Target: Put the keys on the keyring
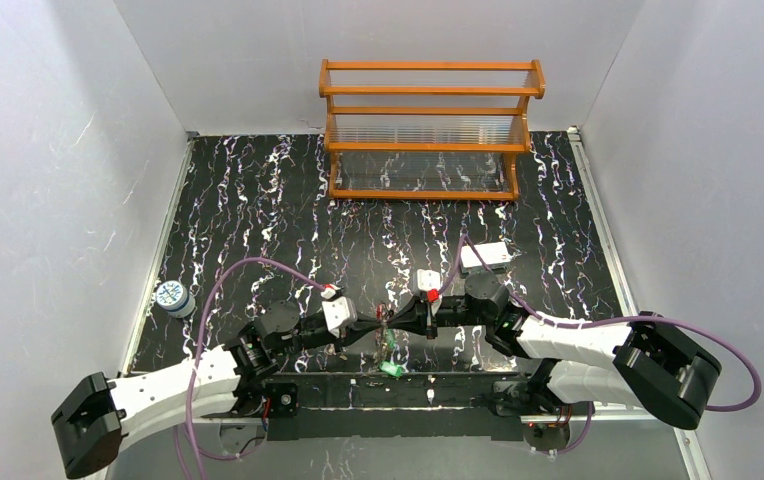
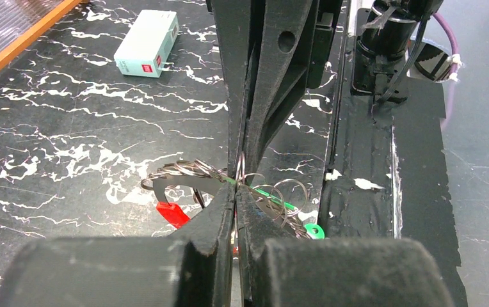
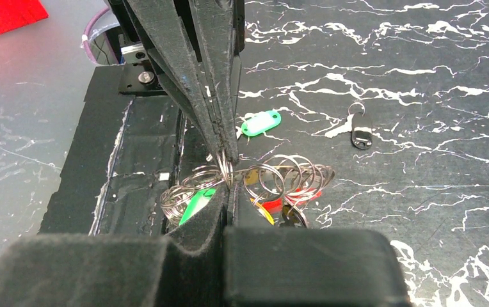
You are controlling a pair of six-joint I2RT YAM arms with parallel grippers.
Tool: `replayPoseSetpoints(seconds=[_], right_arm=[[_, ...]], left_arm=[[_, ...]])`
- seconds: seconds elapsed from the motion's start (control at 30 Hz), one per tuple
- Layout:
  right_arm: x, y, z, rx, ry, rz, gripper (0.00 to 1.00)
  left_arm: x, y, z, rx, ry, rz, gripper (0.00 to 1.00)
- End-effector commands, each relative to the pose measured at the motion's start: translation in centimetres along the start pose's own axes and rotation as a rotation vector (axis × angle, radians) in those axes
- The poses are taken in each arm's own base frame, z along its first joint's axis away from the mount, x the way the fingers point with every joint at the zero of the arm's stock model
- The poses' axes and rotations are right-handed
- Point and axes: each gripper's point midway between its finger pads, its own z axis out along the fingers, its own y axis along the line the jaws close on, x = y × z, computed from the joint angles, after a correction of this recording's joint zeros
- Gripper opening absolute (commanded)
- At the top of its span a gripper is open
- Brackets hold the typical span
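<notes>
While your left gripper [image 2: 235, 193] is clamped tight on the keyring [image 3: 285, 177], a tangle of steel loops, your right gripper [image 3: 228, 187] meets it tip to tip. It is pinched shut on the same wire, so the bunch is held between the two, both pairs of jaws fully narrowed. Just below and beside those tips you can see keys [image 3: 195, 206] among the loops: a green head against your right fingers, a yellow one deeper in, and something red past that. You cannot tell from any view whether these are threaded onto a loop or only caught in the tangle.

Beyond your right tips, apart from the bunch, a loose key [image 3: 261, 123], green with a white face, lies flat on the table [image 3: 421, 211]. Further out on that side a black fob [image 3: 361, 134] lies with its own small ring; neither touches the bunch. Far past your left tips sits a white box [image 2: 147, 43].

As a judgement, you are partway at best. The two-handed hold for prising a loop apart looks set, yet no loop shows a gap. The loose key is left to fetch and thread, and the ones in the bunch need checking.
</notes>
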Motion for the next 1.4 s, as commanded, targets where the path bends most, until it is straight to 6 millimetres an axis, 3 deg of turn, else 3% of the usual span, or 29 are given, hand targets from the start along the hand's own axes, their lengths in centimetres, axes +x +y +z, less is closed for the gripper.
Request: replayPoseSetpoints(seconds=[0.0,0.2,0.3,0.5,0.77,1.03,1.37], right_arm=[[-2.5,-0.3,0.3,0.002,-0.061,-0.045,0.01],[-3.3,-1.4,-0.5,0.082,-0.056,-0.092,0.37],[-4.0,-2.2,-0.8,0.128,-0.035,-0.111,0.45],[-5.0,-2.1,-0.5,0.1,-0.014,-0.134,0.42],[-3.6,-1.8,0.3,0.047,0.014,-0.123,0.33],[-2.2,-2.2,0.3,0.06,0.064,-0.123,0.28],[-2.7,-2.6,1.0,0.051,0.05,-0.125,0.27]], left_arm=[[-2.5,0.5,-0.1,-0.036,-0.083,0.006,0.0],[-2.6,1.3,-0.5,-0.088,-0.045,-0.027,0.0],[-2.1,1.5,-0.5,-0.096,0.018,-0.032,0.0],[-1.3,2.2,-0.2,-0.119,0.147,-0.047,0.0],[-0.7,2.4,1.0,-0.102,0.242,-0.061,0.0],[-0.9,2.2,1.3,-0.088,0.235,-0.057,0.0],[-0.9,1.8,1.3,-0.067,0.21,-0.063,0.0]])
